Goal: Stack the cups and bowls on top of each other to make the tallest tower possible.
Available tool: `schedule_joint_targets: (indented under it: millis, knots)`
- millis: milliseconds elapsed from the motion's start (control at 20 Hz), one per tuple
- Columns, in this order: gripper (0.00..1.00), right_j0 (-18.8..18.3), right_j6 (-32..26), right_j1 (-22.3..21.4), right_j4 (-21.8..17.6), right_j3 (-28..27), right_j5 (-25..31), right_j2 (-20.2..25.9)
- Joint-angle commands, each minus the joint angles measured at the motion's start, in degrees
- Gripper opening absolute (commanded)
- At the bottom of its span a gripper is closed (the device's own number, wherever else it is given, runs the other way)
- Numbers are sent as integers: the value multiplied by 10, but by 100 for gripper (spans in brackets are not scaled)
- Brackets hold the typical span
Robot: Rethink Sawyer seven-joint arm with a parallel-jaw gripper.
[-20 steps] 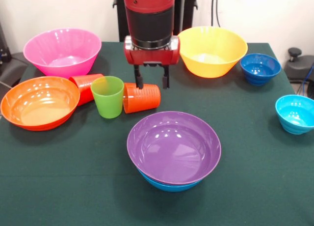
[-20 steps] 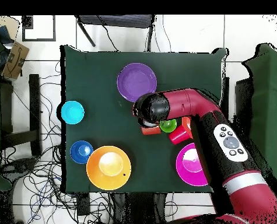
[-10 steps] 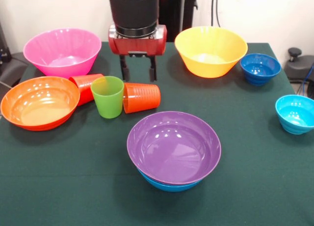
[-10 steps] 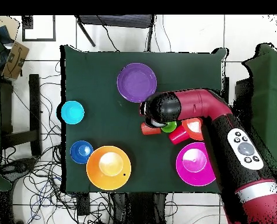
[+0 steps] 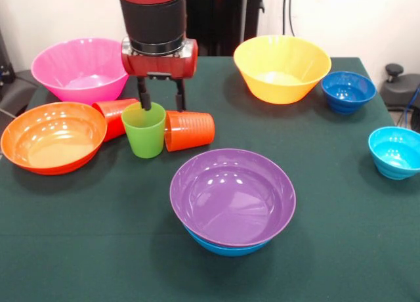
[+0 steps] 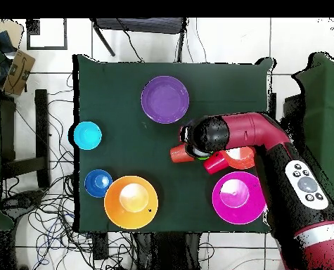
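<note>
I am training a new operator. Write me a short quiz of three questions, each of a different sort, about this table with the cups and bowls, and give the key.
1. True or false: the green cup stands upright.
2. Which bowl sits inside the blue bowl? A) yellow B) purple C) pink
3. Fill in: the orange cup lies on its ____.

Key:
1. True. The red cup beside it is tipped over, and the gripper hangs just above the green cup's far rim with its jaws open.
2. B, the purple bowl.
3. side.
</note>
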Motion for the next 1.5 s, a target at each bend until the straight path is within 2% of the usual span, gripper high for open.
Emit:
schedule_joint_targets:
  millis: [50,1500]
  knots:
    - [100,1,-175,39,-71,24,-23,12]
    - [100,-14,-124,70,-144,65,-113,1]
